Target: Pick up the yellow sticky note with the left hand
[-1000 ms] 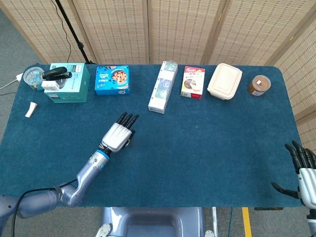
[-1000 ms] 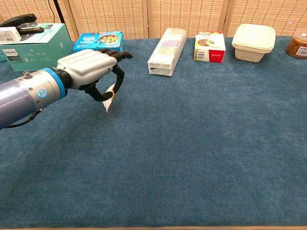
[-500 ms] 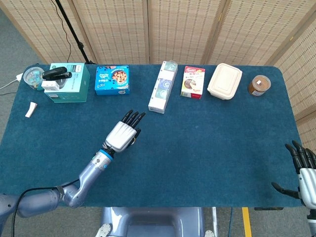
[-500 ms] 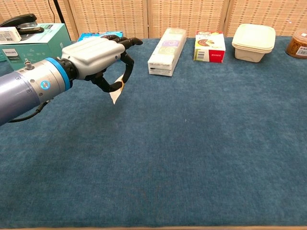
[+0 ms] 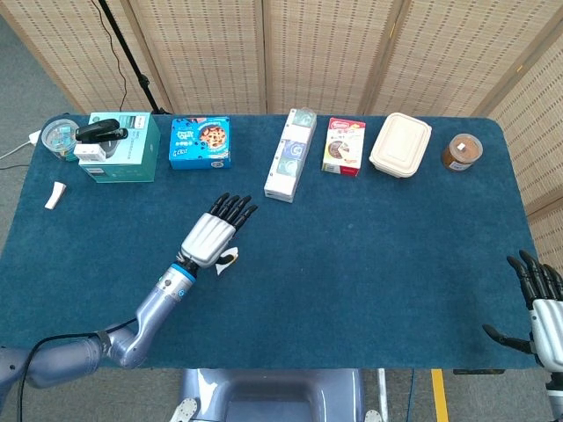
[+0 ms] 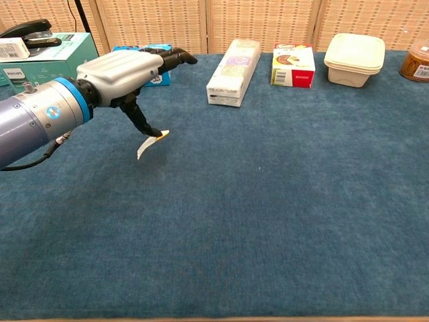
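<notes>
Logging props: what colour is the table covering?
Dark blue table cloth, plain with no pattern; the chest view shows it best.

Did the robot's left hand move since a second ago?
Yes. The left hand rose, its fingertips now overlapping the blue cookie box in the chest view.

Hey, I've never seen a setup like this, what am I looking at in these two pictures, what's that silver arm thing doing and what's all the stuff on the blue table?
This is a two-armed robot with human-shaped hands, steered remotely by a person. One picture looks down from its head, the other looks forward from its chest.

The left hand hovers over the blue table. The chest view shows a small yellow sticky note hanging from its thumb tip, off the cloth, with the other fingers stretched forward. The right hand waits at the table's near right corner, fingers apart, holding nothing.

Along the far edge sit a teal box with a black stapler on top, a cookie box, a long white pack, a small red-and-white box, a cream lidded container and a brown jar.
</notes>
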